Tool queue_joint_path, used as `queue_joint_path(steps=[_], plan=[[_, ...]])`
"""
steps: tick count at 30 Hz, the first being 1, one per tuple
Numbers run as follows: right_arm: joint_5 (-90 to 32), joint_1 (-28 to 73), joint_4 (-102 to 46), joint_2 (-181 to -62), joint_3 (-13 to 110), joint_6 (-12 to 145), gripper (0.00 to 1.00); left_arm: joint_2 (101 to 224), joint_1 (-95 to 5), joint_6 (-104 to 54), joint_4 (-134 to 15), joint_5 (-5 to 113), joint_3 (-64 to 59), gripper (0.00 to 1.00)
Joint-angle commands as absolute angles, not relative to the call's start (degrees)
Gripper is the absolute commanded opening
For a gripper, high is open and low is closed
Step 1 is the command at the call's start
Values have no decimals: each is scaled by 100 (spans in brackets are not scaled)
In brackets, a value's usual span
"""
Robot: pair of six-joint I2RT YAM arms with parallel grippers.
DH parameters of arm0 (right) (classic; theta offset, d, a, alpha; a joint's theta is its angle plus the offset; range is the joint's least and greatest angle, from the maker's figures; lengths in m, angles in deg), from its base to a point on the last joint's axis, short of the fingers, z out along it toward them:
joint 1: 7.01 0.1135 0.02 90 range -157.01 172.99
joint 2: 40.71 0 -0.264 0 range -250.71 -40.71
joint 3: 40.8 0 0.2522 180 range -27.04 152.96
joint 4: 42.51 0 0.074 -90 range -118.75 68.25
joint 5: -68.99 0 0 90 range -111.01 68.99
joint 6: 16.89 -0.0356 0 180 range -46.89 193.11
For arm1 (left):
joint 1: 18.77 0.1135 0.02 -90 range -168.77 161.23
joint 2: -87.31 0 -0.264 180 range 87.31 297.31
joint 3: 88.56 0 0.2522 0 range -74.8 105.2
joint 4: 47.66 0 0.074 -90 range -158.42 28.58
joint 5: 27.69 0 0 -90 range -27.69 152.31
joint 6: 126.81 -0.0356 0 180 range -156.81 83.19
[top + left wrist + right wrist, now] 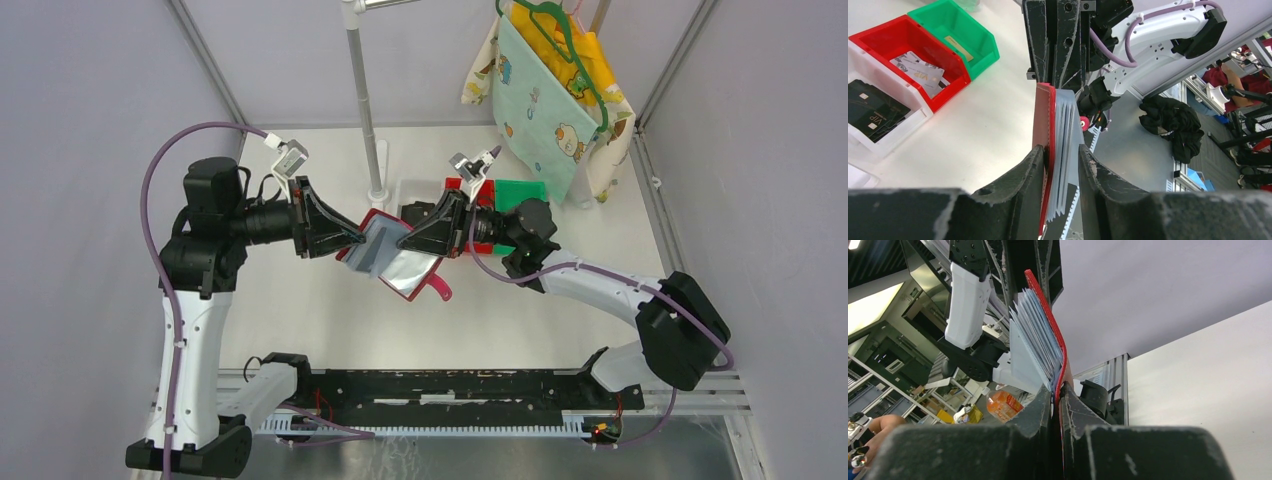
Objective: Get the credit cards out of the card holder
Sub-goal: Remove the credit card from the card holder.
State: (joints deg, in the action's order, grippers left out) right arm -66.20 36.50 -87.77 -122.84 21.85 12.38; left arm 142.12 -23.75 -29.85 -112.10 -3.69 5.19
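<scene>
I see grey walls (90, 90) around the white counter (300, 320); right of the metal pole (365, 110), patterned cloths (545, 110) hang on a green hanger (583, 68).

Red bin (898, 37), green bin (980, 52) touching; patterned cloth (540, 110) hanging; pole (365, 110) upright.

Card holder (392, 258): left gripper (356, 240) and right gripper (413, 240) are holding its two ends in the air. Sleeves (1067, 125) are showing edge-on in the wrist views, face-on in the top view. White bin (895, 136) is running off the left wrist view's edge.
</scene>
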Motion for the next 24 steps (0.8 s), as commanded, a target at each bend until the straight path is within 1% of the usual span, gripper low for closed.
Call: queue_joint_path(steps=[1, 2, 7, 9, 11, 13, 18, 20, 22, 24], plan=[[-6566, 3577, -9622, -12052, 2331, 964, 1, 14101, -2388, -3097, -11187, -278, 582, 37], [-6570, 3580, -9640, -12060, 2347, 946, 1, 14093, -2387, -3086, -11187, -222, 555, 39], [-6596, 3575, -9614, -12126, 2517, 912, 1, 13971, -2388, -3071, -11196, -268, 324, 63], [-6601, 3575, -9568, -12161, 2568, 912, 0, 13961, -2390, -3067, -11188, -393, 313, 67], [-6601, 3581, -9598, -12174, 2604, 894, 0, 13937, -2392, -3139, -11187, -432, 312, 68], [-6593, 3588, -9626, -12174, 2620, 886, 0, 13926, -2387, -3198, -11188, -320, 301, 66], [-6625, 3613, -9754, -12201, 2694, 798, 0, 13970, -2391, -3350, -11222, -170, 156, 58], [-6659, 3645, -9754, -12211, 2749, 809, 0, 14009, -2389, -3342, -11222, -189, 163, 53], [-6696, 3684, -9754, -12232, 2801, 831, 0, 14054, -2387, -3321, -11223, -217, 227, 44], [-6719, 3743, -9754, -12266, 2848, 850, 0, 14094, -2387, -3290, -11222, -271, 281, 39]])
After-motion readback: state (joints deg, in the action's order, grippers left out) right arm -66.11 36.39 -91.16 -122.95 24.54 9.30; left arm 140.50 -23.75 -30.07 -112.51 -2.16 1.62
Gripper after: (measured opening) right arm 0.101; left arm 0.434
